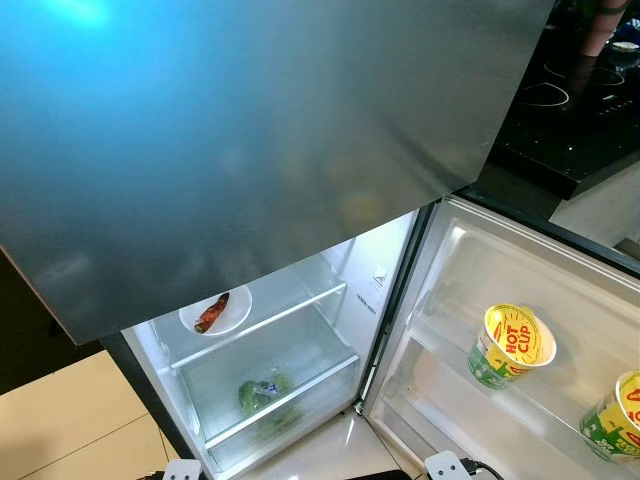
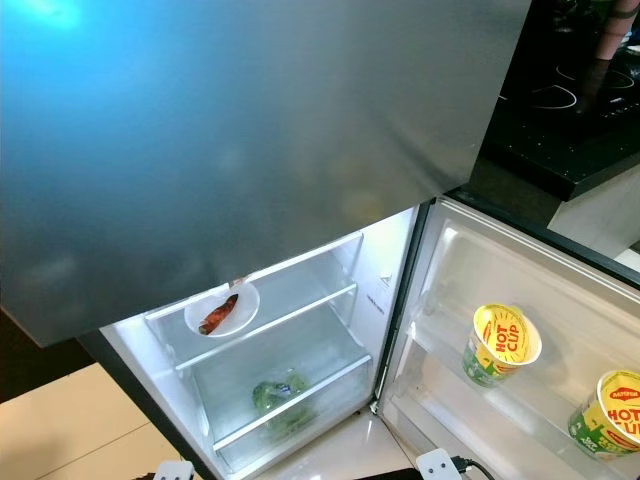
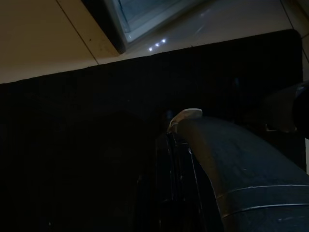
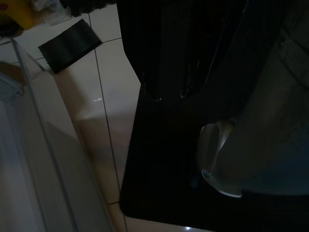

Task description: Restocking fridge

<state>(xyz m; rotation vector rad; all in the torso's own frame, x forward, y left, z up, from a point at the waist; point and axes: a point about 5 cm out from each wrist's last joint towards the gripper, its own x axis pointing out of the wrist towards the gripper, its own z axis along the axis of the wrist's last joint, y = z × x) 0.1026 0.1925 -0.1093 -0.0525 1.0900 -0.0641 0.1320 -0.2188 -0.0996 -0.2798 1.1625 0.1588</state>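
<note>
While we look down from head height, these lines give what is before us.

Fridge: the upper door [image 1: 250,140], grey and brushed, is closed; the lower compartment stands open and lit.

Lower door: it [image 1: 600,300] is swung open to our right, with white shelves on its inner side.

Cups: two yellow and green cups marked HOT CUP stand on one door shelf, the nearer-to-hinge cup [image 1: 512,344] and the outer cup [image 1: 615,415], apart from each other.

Plate: a small white plate [image 1: 216,311] sits on the glass shelf inside the compartment, toward its left side.

Food on plate: a reddish-brown piece of food [image 1: 211,313] lies on it; we cannot tell what it is.

Drawer: a clear drawer below the shelf holds a bag of leafy greens [image 1: 264,394].

Cooktop: a black cooktop [image 1: 580,95] lies at upper right, beyond the fridge.

Floor: pale tiles [image 3: 43,38] with our own black base in front of the fridge.

Left gripper: low over our own black base in a very dark wrist view; we cannot tell how its fingers stand.

Right gripper: also low and in shadow near the open door; we cannot tell its fingers either.
</note>
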